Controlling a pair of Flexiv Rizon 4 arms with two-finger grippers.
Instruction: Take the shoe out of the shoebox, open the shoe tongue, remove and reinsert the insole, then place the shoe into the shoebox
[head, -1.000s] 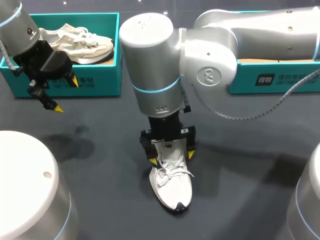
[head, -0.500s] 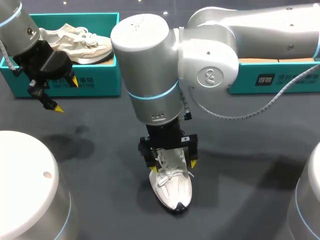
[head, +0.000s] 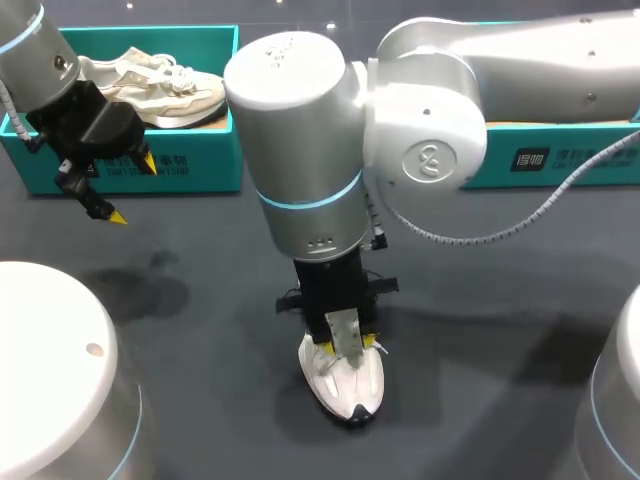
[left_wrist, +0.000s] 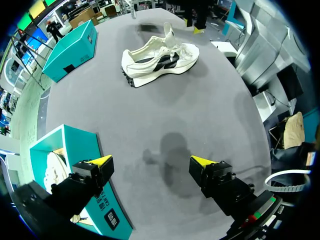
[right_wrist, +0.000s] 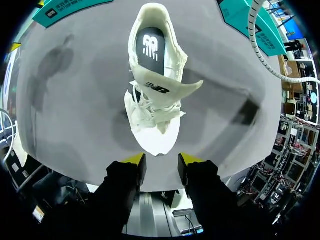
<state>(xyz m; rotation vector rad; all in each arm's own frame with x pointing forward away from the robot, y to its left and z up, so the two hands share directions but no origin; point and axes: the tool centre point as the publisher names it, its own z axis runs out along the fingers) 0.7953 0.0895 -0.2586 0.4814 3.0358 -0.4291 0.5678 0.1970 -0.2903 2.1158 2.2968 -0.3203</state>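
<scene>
Now, white sneaker (head: 348, 385) out, tongue (right_wrist: 165, 90) up

It lies at six o'clock, under the right gripper (head: 347, 346), whose fingers stand narrowly apart, empty. At ten o'clock, the left gripper (head: 132, 190) gapes beside a teal shoebox (head: 215, 150).

shoe (head: 347, 385) under right gripper (head: 347, 347), shoebox (head: 205, 165) behind

Right gripper (head: 347, 345) rotated, fingers (right_wrist: 135, 159) drawn closer – shoe (head: 348, 388) tongue (right_wrist: 167, 90) now raised.
</scene>
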